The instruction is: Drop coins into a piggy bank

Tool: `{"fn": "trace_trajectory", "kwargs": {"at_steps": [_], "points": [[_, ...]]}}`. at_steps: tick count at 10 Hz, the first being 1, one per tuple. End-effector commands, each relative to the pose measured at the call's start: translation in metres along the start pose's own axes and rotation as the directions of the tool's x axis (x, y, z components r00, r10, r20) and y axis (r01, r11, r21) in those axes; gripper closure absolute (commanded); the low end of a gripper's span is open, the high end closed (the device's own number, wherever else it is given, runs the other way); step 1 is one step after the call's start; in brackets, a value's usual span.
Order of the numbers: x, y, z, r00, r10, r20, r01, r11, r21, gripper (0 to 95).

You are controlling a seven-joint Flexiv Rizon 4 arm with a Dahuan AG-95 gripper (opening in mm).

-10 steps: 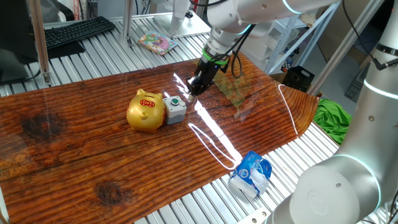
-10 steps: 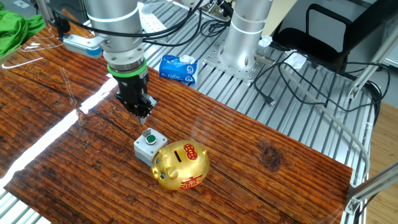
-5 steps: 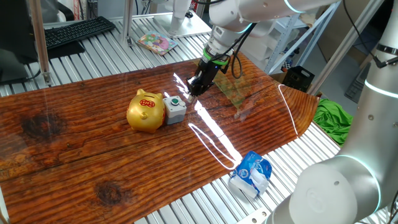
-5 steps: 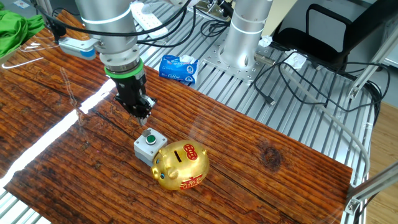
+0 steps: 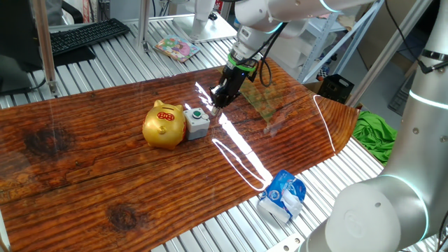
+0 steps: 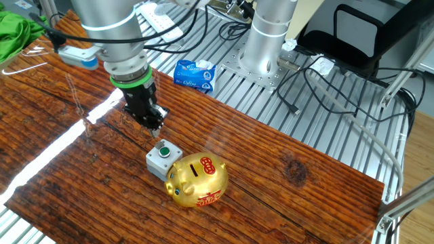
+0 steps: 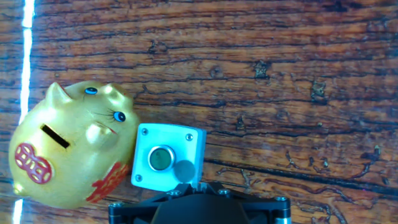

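Hand view: small round silvery coin [image 7: 184, 171] pinched in gripper [image 7: 186, 180], above grey box [image 7: 166, 160]. Not yet over shiny gold pig-shaped bank's [image 7: 65, 155] slot. Drop left to do.

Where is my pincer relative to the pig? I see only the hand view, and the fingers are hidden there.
Observer: The pincer hangs over the table, on the far side of the box from the pig, not over the slot.
Operator: Does it touch the box?
Observer: No. Both fixed views show a gap between the fingertips and the box.
Operator: Is there anything else nearby?
Observer: A blue packet lies just beyond the table's edge.
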State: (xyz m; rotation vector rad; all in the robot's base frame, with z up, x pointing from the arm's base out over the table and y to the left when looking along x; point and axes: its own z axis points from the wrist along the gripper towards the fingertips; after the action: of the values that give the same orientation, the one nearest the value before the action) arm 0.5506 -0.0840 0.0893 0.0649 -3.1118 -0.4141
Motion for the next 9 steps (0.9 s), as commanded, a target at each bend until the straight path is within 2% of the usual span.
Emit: {"fn": "trace_trajectory", "kwargs": {"at_steps": [1, 3, 7, 9], "points": [[0.0019, 0.0004, -0.0005, 1.0, 0.007, 0.0, -0.007, 1.0, -0.018, 95.0], [0.0019, 0.0004, -0.0005, 1.0, 0.011, -0.007, -0.011, 0.999, -0.036, 95.0], [0.002, 0.0003, 0.0001, 1.0, 0.016, -0.014, -0.017, 0.999, -0.043, 95.0], [0.0022, -0.0002, 0.0016, 1.0, 0.022, -0.015, -0.022, 0.998, -0.056, 95.0]]}}
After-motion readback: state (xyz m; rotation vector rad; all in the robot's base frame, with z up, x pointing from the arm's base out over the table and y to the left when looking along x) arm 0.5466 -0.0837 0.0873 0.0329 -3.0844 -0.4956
